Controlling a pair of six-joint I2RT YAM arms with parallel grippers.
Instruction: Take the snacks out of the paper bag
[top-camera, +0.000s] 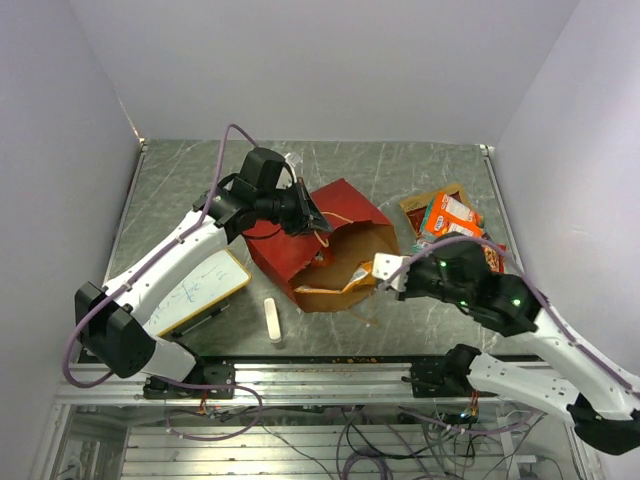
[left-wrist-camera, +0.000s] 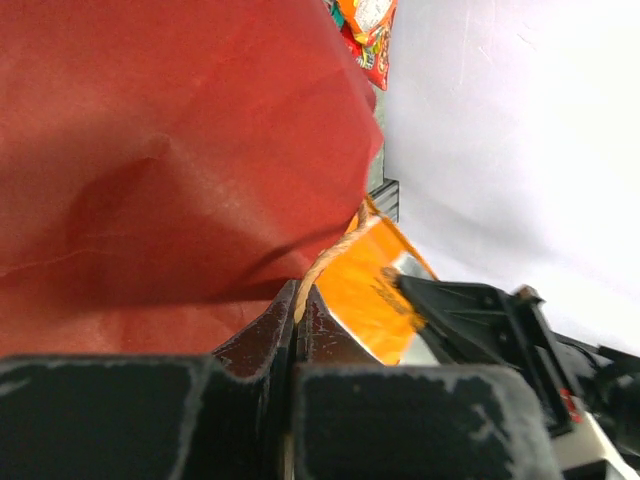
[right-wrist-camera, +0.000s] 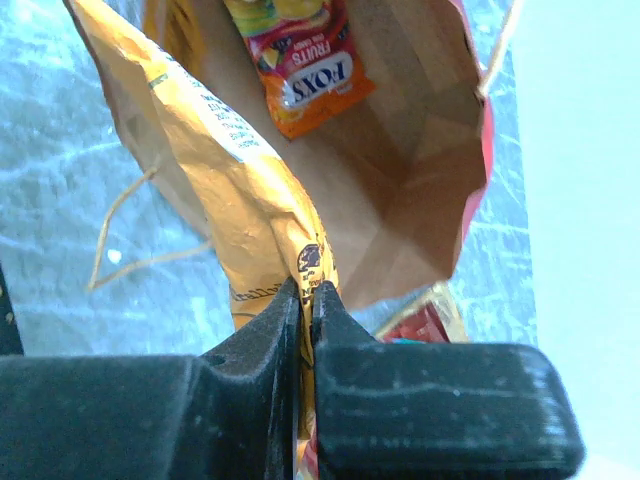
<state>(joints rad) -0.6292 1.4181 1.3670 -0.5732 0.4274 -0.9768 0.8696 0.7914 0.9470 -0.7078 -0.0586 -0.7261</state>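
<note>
Heads up, your left wrist view is mostly red paper bag (left-wrist-camera: 170, 150), so you can't see inside it from there. From above, the bag lies on its side mid-counter (top-camera: 180, 190) with its mouth facing right, and its contents are hard to make out. The right wrist view shows one Fox's packet (right-wrist-camera: 310, 70) lying inside on the brown paper. Your left hand (left-wrist-camera: 296, 305) is clenched on the bag's tan handle (left-wrist-camera: 330, 260). Your right hand (right-wrist-camera: 307, 292) is clamped on an orange packet (right-wrist-camera: 220, 170) at the bag's mouth. More snacks (top-camera: 450, 215) sit piled at the far right, just beside the bag.
</note>
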